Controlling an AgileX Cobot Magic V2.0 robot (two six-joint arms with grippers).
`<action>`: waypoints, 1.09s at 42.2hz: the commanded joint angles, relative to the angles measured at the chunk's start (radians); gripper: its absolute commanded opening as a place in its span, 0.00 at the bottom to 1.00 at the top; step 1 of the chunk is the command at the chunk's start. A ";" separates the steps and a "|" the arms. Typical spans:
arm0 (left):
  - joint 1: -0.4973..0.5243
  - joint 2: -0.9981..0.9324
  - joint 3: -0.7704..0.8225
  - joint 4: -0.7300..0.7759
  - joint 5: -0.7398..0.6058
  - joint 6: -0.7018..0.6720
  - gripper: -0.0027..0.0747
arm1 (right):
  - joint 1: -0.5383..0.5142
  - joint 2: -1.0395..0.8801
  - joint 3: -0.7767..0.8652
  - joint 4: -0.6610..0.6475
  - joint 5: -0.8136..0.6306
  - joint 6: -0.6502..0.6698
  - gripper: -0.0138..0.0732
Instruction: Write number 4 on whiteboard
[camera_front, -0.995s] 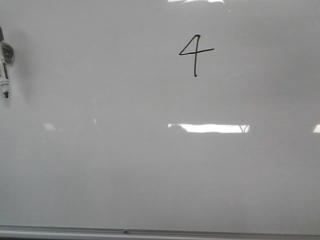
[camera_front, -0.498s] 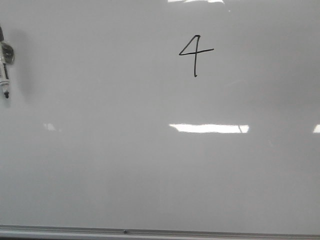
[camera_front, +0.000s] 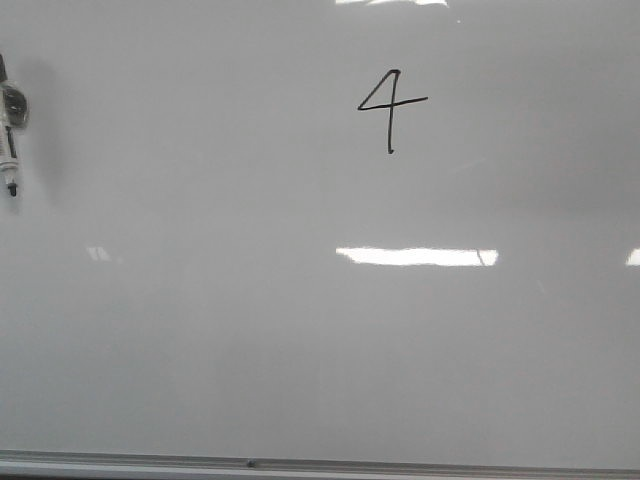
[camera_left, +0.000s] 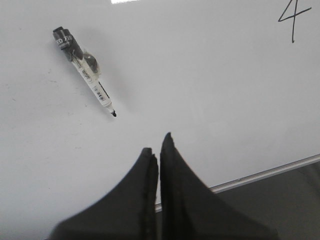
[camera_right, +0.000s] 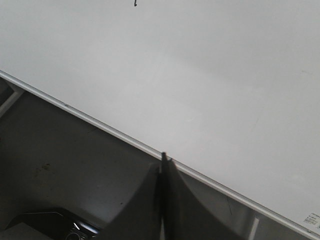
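1. While the number 4 (camera_front: 390, 110) stands finished in black in the upper middle of the whiteboard (camera_front: 300, 340), nothing on the board has shifted from the earlier front frames; only the glare patches differ slightly.
2. Marker (camera_front: 11, 140): lying on the board at its far left edge, tip pointing down, well apart from the digit; its place is unchanged.
3. Left end effector (camera_left: 159, 145): fingers pressed together, empty, over the board near the marker's tip.
4. Right end effector (camera_right: 163, 159): fingers closed, empty, at the board's metal rail (camera_right: 100, 126).
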 joint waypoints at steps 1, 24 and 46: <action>-0.007 -0.001 -0.024 -0.009 -0.085 -0.009 0.01 | -0.001 0.004 -0.026 -0.006 -0.059 0.002 0.08; -0.009 -0.005 -0.022 -0.009 -0.087 -0.009 0.01 | -0.001 0.004 -0.026 -0.006 -0.059 0.002 0.08; 0.218 -0.313 0.353 -0.018 -0.471 -0.002 0.01 | -0.001 0.004 -0.026 -0.006 -0.059 0.002 0.08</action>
